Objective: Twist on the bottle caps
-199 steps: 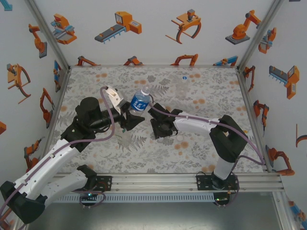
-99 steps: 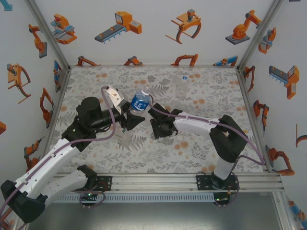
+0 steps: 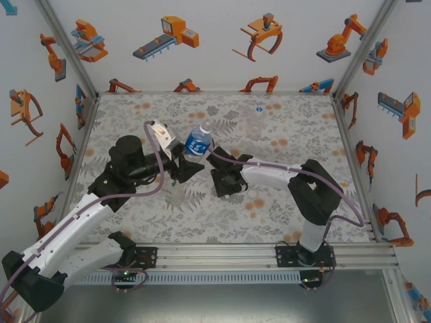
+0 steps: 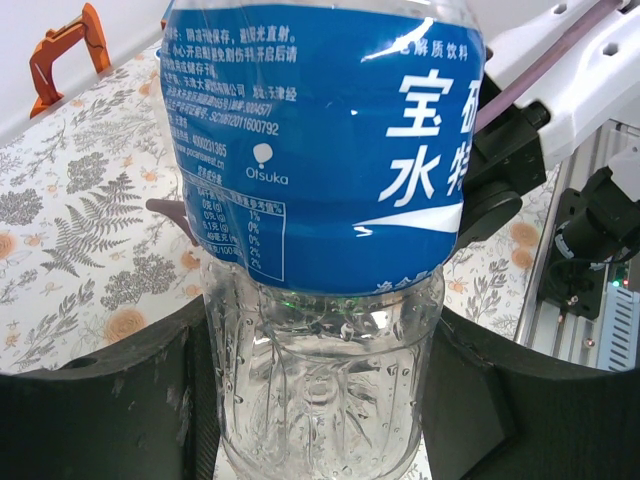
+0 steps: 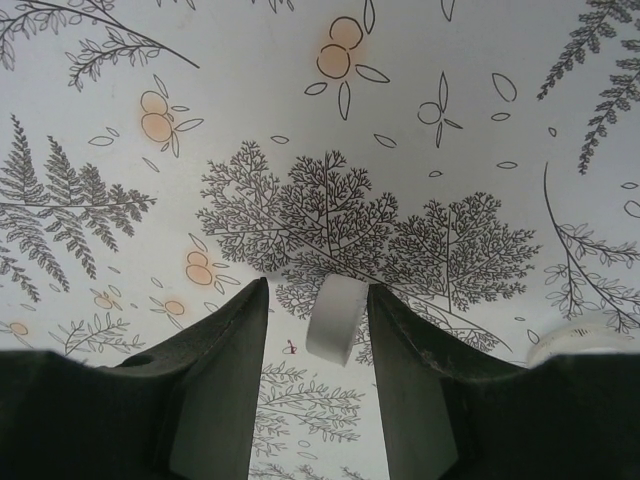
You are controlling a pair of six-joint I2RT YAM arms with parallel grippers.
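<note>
1. In the top view, my left gripper sits just left of centre. It is clamped on the bottle, the 1 with the blue label, which leans toward the upper middle of the frame.
2. In the left wrist view, the bottle takes up the middle, with blue label above and ribbed clear wall below. The dark fingers press against both of its sides at the bottom of the frame.
3. In the top view, my right gripper is just right of centre, low over the floral table. It is near the bottle but apart from it.
4. In the right wrist view, the right gripper has its jaws apart. A white cap sits between them at lower centre with a gap on each side, so nothing is gripped. I cannot tell whether the cap lies flat or stands on edge.
5. A second cap, or so I judge the white rounded piece, peeks out at the lower right edge.
6. I judge the step in hand to be picking up the cap for this bottle.
7. The next move calls for closing squarely on the cap, lifting it, and lining it up over the bottle's neck before turning. The neck is too small in the top view for me to tell whether it is bare.
</note>
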